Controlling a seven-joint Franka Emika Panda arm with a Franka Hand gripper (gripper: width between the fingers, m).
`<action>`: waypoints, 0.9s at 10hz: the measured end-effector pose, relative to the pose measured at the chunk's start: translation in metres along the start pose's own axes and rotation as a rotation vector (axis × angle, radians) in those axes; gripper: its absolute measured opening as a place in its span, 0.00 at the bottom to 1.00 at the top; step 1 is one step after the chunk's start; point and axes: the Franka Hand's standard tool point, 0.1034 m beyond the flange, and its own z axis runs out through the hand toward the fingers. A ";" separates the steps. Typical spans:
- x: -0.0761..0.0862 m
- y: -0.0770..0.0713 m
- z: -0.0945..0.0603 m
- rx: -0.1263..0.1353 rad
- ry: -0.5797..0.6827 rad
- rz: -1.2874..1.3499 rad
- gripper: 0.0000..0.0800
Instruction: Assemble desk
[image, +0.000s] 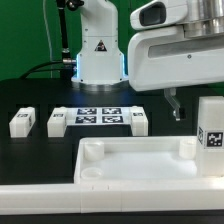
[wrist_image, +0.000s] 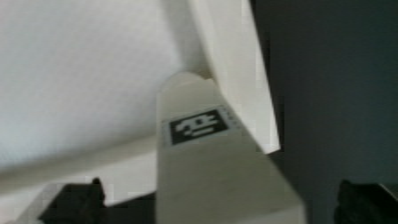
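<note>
The desk's white rimmed tabletop (image: 140, 160) lies across the front of the exterior view, with a round socket showing at its left corner. One blocky white leg (image: 210, 125) with a black-and-white tag stands upright at its right end. In the wrist view that leg (wrist_image: 222, 150) sits between my gripper's (wrist_image: 217, 198) dark fingers (wrist_image: 80, 200), with a gap on each side, and the tabletop's (wrist_image: 89, 80) pale surface lies behind it. The gripper is open and straddles the leg without touching it. One finger (image: 176, 105) hangs just to the exterior view's left of the leg.
Three loose white legs lie on the black table behind the tabletop: two at the exterior view's left (image: 22, 121) (image: 57, 122) and one nearer the middle (image: 138, 121). The marker board (image: 97, 116) lies between them. The robot base (image: 97, 50) stands at the back.
</note>
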 end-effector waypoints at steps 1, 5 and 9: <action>0.000 -0.001 0.000 0.001 0.000 0.021 0.81; -0.001 -0.001 0.000 0.003 -0.002 0.210 0.37; 0.001 0.003 -0.001 -0.003 0.004 0.592 0.37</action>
